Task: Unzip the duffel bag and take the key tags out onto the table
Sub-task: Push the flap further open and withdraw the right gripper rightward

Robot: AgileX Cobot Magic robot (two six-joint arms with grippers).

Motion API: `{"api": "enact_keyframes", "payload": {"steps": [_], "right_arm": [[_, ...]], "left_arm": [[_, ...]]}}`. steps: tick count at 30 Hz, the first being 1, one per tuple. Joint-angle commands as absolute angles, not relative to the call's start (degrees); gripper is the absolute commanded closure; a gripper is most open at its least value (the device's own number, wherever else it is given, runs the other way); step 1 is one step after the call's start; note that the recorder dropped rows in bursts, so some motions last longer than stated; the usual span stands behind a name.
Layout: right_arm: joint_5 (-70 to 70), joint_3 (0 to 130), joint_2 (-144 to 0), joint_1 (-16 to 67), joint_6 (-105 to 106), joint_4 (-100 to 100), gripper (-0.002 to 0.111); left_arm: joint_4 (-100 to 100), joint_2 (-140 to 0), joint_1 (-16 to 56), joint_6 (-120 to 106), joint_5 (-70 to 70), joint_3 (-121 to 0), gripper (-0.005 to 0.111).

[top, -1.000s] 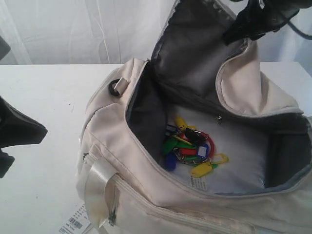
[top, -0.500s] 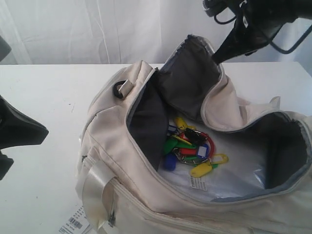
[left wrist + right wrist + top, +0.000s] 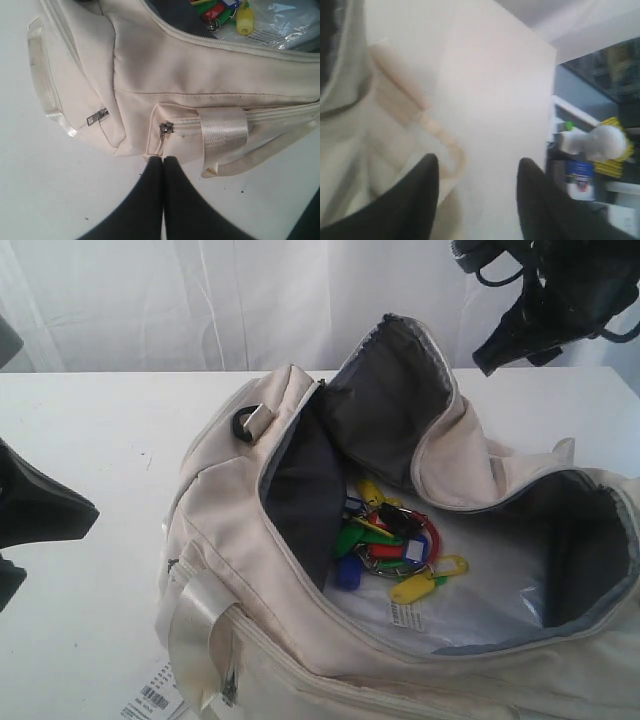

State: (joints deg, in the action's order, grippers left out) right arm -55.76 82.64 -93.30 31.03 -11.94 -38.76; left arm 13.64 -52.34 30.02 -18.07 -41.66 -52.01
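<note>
The cream duffel bag lies on the white table with its top unzipped and its flap slumped back, dark lining showing. Inside on the pale bottom rests the bunch of key tags, yellow, green, blue and red. Their edge also peeks in at the bag's mouth in the left wrist view, key tags. My right gripper hangs open above and behind the bag, holding nothing; right gripper. My left gripper is shut and empty, tips just off the duffel bag's side pocket zipper. In the exterior view both arms' dark bodies show.
A white barcode paper tag lies on the table by the bag's front corner. A satin strap loops over the side. A black D-ring sits at the bag's left end. A white curtain hangs behind.
The right gripper let go of the flap and moved down and to the right. The flap, held high a second ago, has dropped and slumped. The left arm has stayed put.
</note>
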Motion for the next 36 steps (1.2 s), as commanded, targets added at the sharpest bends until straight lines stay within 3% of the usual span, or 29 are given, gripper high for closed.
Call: {"api": "enact_keyframes", "payload": {"steps": [1,4,18,36], "right_arm": [[-59.86,82.7,-88.48,30.91,1.68,-9.98,0.087],[-65.45,82.6,-87.44,30.91,16.91,11.58,0.108],[-65.28,73.88,-94.42,35.85,23.02,17.47,0.108],[-55.39,71.89,-98.81,37.97,-14.3,-38.27,0.108]], "left_arm": [[14.54,-51.92,29.91,-18.18,-42.54,-51.78,0.107],[14.64,-51.92,29.91,-18.18,-42.54,-51.78,0.107],[15.85,-51.92,29.91,-18.82,-42.0,-51.74,0.107],[16.08,-51.92,29.91,-19.37,-42.22,-51.74,0.107]]}}
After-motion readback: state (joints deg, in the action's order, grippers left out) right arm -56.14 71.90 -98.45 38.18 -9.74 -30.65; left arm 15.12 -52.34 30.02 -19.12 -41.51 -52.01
